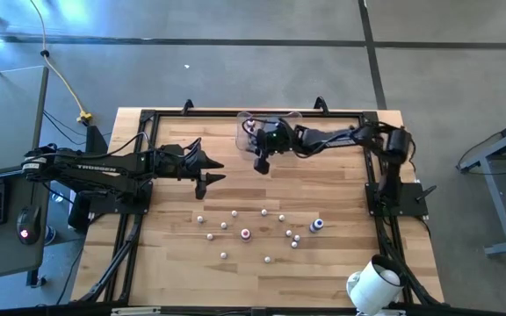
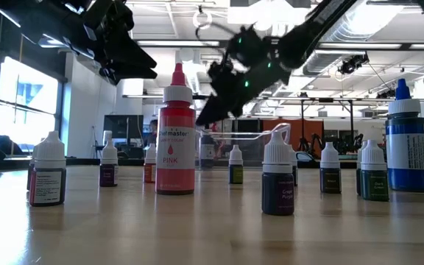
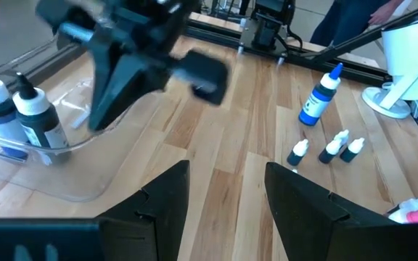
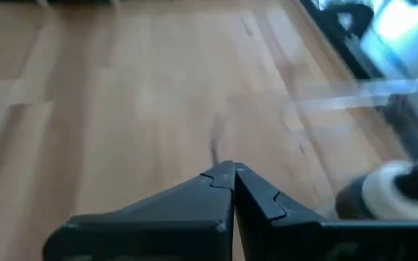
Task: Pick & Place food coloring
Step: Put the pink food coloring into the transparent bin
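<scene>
Several small white-capped food coloring bottles stand upright and scattered on the wooden table's near half; among them are a tall pink one and a blue one. Two more bottles stand inside the clear plastic tub at the far edge. My right gripper is shut with nothing between its fingers. It hangs above the table just in front of the tub. My left gripper is open and holds nothing. It is raised over the table's left middle.
A big white cylinder stands at the table's near right corner. A black frame runs along the table's far, left and right sides. Bare wood lies between the grippers and the scattered bottles.
</scene>
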{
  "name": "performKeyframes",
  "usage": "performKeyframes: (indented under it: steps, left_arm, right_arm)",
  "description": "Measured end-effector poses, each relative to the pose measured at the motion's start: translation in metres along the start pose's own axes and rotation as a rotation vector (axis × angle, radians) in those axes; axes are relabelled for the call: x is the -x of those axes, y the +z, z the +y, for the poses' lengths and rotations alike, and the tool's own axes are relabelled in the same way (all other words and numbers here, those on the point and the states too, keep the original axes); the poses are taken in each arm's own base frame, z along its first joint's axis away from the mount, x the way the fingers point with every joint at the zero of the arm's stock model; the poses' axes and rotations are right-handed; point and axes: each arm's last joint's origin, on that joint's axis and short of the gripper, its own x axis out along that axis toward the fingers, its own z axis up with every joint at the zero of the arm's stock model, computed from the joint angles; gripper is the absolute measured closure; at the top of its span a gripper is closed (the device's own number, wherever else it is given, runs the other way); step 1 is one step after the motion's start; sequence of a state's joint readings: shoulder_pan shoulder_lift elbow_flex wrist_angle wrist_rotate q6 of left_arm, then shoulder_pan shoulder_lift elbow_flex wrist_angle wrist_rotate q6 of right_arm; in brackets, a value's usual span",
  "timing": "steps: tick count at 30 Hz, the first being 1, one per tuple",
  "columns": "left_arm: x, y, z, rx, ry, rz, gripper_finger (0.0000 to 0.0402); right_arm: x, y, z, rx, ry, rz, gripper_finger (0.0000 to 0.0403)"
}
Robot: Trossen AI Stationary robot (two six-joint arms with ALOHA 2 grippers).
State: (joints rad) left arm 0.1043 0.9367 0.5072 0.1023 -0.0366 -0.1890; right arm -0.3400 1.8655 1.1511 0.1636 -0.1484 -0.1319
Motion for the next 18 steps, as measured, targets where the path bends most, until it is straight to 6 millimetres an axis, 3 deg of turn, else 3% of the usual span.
performKeyframes:
  steps: [4,9,13,18]
  left_arm:
    - [0.000,0.000,0.000,-0.001,-0.006,0.006,0.0222]
    - [0.000,-0.004,0.000,-0.010,-0.027,0.041,0.0222]
    - [0.000,-0.004,0.000,-0.007,-0.027,0.045,0.0222]
    - [0.000,-0.005,0.000,-0.006,-0.025,0.051,0.0222]
  right_arm:
    - [0.030,0.026,0.025,0.039,0.088,-0.043,0.0403]
    - [0.055,0.039,0.063,0.175,0.225,-0.041,0.0393]
    - [0.059,0.039,0.096,0.235,0.298,-0.024,0.0359]
    - [0.048,0.026,0.133,0.256,0.380,0.025,0.0310]
